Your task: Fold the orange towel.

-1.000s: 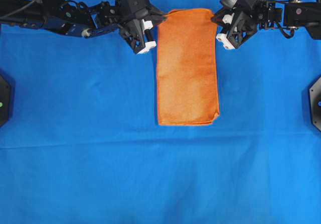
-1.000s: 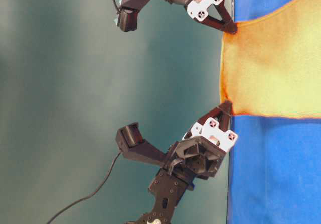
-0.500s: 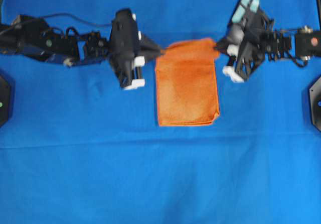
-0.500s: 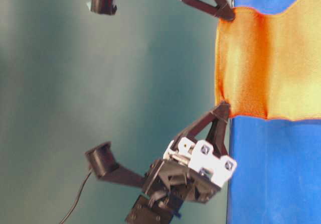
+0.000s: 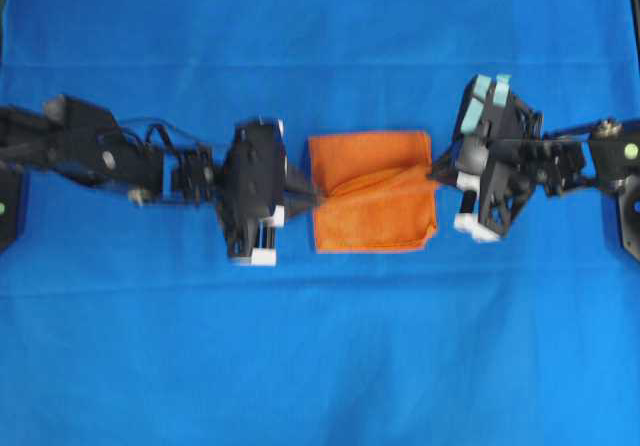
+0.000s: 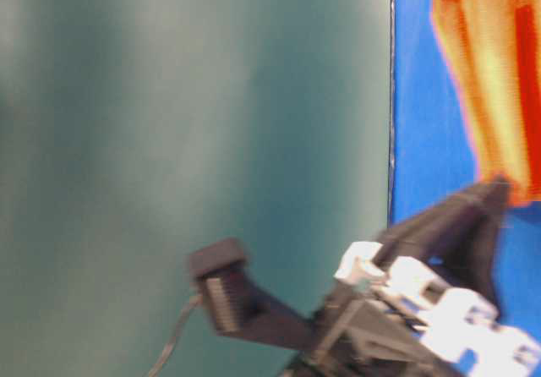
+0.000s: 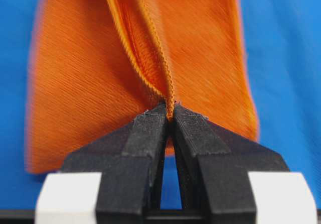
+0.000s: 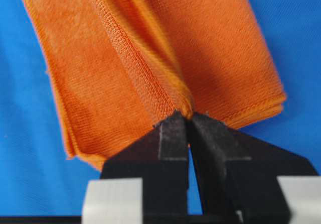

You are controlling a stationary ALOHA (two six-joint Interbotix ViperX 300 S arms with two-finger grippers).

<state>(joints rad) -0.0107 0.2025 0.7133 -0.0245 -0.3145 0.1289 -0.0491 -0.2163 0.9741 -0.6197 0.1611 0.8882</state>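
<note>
Orange towel (image 5: 372, 191) mid-tabletop (image 5: 320, 366), now w/ its far edge carried over toward the near hem; a sec ago it lay long and flat. My left fingers (image 7: 169, 114) are pinched shut on one corner, right fingers (image 8: 186, 117) shut on the other. Visible patch is approx. half as long, so this fold's nearly landed; release is next, I reckon.

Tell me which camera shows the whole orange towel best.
The overhead view: the orange towel shows complete, held between the left gripper and right gripper. Both wrist views crop it around the pinched hems; the table-level view catches only a blurred strip.
</note>
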